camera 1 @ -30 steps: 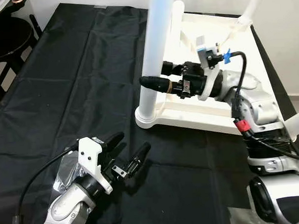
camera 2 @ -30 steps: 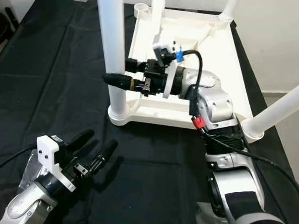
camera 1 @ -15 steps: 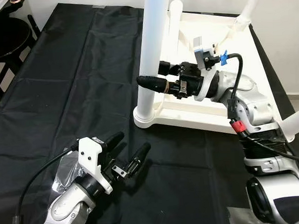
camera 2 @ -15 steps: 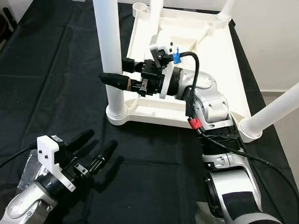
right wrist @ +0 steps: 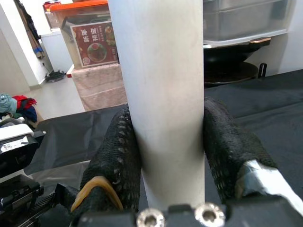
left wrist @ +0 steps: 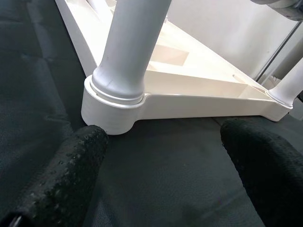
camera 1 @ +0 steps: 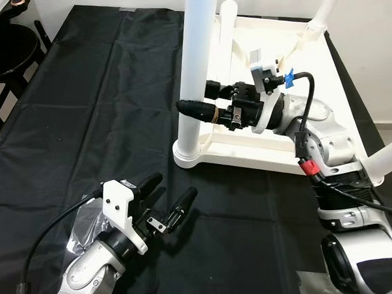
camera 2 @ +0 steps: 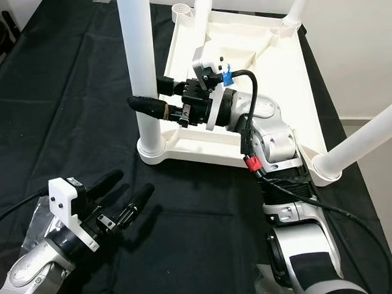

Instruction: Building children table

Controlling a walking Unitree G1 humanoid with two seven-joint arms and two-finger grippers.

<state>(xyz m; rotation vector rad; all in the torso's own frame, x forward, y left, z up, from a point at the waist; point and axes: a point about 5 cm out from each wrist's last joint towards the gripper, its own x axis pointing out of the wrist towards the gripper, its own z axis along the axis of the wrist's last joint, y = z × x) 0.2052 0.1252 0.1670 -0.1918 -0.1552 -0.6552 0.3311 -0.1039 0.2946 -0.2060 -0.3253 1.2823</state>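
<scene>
Between the two black fingers of the right pincer (camera 1: 197, 99) a tall white cylindrical plastic table leg (camera 1: 197, 49) is standing upright, and the pincer is pinching it from both sides a little above its base. In the right wrist view the fingers (right wrist: 116, 156) are pressing against opposite sides of the leg. Just below the right pincer the leg is sitting in the round corner socket (camera 1: 186, 150) of the upturned white plastic children's table top (camera 1: 261, 147), which is lying on the bench covered with black cloth (camera 1: 84, 126). Beyond the right pincer, beside the empty far-left corner socket of the table top, a second white leg (camera 2: 203, 13) is lying; to the outer side of the right arm two more white legs (camera 2: 371, 129) are slanting up from the remaining corners. Nearer the robot, the left pincer (camera 1: 167, 200) is hovering over the black cloth with its fingers spread apart, gripping nothing. Ahead of the left pincer, in the left wrist view, the corner socket and leg base are lying apart from its fingertips (left wrist: 71, 165).
</scene>
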